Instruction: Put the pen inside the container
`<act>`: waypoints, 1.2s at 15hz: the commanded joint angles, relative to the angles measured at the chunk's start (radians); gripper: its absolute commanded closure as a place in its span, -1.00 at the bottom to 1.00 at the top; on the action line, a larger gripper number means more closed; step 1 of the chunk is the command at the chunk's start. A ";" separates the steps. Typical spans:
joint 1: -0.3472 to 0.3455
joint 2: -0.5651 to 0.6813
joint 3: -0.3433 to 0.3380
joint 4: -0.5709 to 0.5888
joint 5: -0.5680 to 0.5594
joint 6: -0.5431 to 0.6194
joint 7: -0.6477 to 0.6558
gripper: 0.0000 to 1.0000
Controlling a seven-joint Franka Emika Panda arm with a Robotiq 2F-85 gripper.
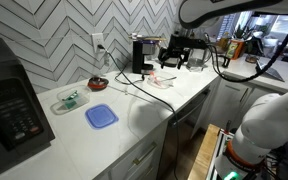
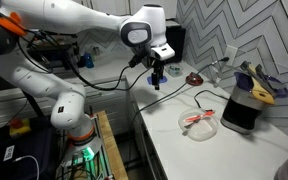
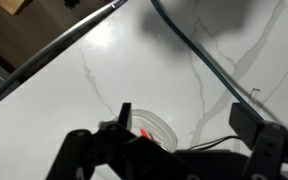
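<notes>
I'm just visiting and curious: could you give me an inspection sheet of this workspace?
Surface: white marbled counter.
Job's things: container beside the blue lid, apart; pen not clearly seen; a red item lies in the shallow clear tray.
Clutter: small red bowl, microwave.
Hand: hand open, empty, above the counter.
Cables: dark cable across the counter.
Surroundings: chevron-tiled wall, wall outlet.

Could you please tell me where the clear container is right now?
In an exterior view, the container sits on the white counter toward the picture's left, between the microwave and the blue lid, touching neither.
</notes>
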 commanded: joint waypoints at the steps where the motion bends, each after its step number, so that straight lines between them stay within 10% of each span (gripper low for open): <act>1: 0.003 0.001 -0.003 0.003 -0.002 -0.003 0.001 -1.00; 9: -0.019 0.269 0.025 0.170 -0.120 0.407 -0.014 -1.00; 18: 0.000 0.622 -0.136 0.461 -0.107 0.121 -0.416 -1.00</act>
